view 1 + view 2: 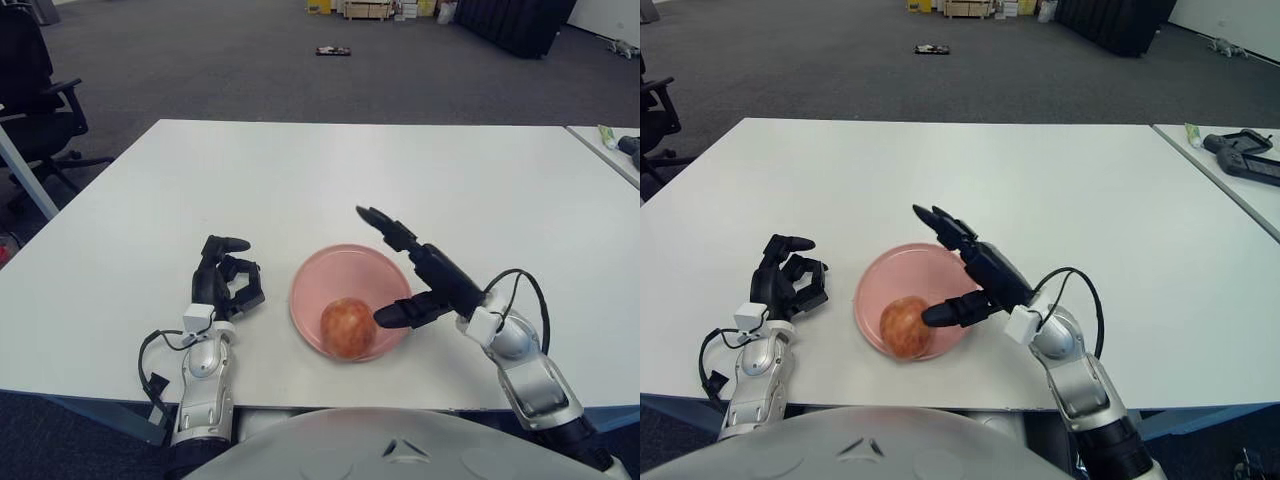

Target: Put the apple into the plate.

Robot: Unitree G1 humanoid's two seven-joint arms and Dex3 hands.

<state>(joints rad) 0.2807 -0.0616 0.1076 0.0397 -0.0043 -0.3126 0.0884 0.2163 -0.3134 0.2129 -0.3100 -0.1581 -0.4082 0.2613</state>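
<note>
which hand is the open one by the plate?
The right hand, on the right side of the pink plate, fingers spread and holding nothing, with the apple lying in the plate. The left hand, left of the plate, has curled fingers.

- Both hands — the left hand (226, 279) and the right hand (418, 275) — were built with black shells.
- Silver forearms were fitted, with white wrist blocks and looped black cables.
</note>
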